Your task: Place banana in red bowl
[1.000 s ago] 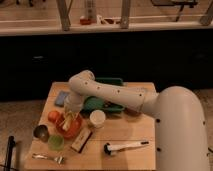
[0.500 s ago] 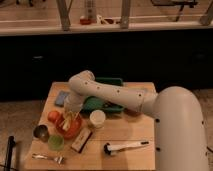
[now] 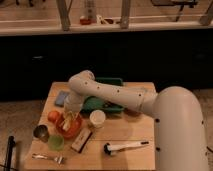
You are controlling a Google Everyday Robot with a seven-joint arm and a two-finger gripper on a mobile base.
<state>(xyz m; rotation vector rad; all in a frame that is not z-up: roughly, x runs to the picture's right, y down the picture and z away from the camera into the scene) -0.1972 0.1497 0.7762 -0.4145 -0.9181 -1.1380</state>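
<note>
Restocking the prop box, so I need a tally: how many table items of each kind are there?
Gripper over red bowl.
Bowls/cups: 4, red bowl, white cup, green cup, metal cup
Toy food: 2, banana, round fruit
Utensils: 2, brush, fork
Trays: 1, green tray

White cup (image 3: 97,119), green tray (image 3: 111,102), white-handled brush (image 3: 125,147), fork (image 3: 47,158), light-green cup (image 3: 56,143) on the table (image 3: 135,132)
</note>
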